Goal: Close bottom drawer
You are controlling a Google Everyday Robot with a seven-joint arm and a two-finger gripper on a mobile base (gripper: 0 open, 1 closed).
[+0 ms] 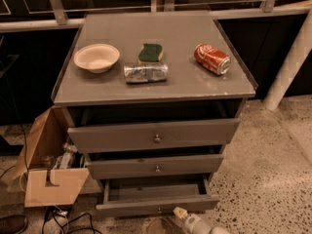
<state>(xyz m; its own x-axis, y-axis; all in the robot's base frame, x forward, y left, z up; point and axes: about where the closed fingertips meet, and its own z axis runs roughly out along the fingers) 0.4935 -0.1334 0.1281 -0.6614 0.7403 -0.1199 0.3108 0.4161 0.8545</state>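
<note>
Bottom drawer point(146, 204), a slim grey wooden front with a small round metal knob point(159, 210), stands pulled out, lowest in view. My pale tool point(181, 213) sits just beside its front, right of that knob; clenched or released, I cannot tell. I'd push squarely near centre so it slides straight. My arm point(204, 226) enters low, pointing up-left.
</note>
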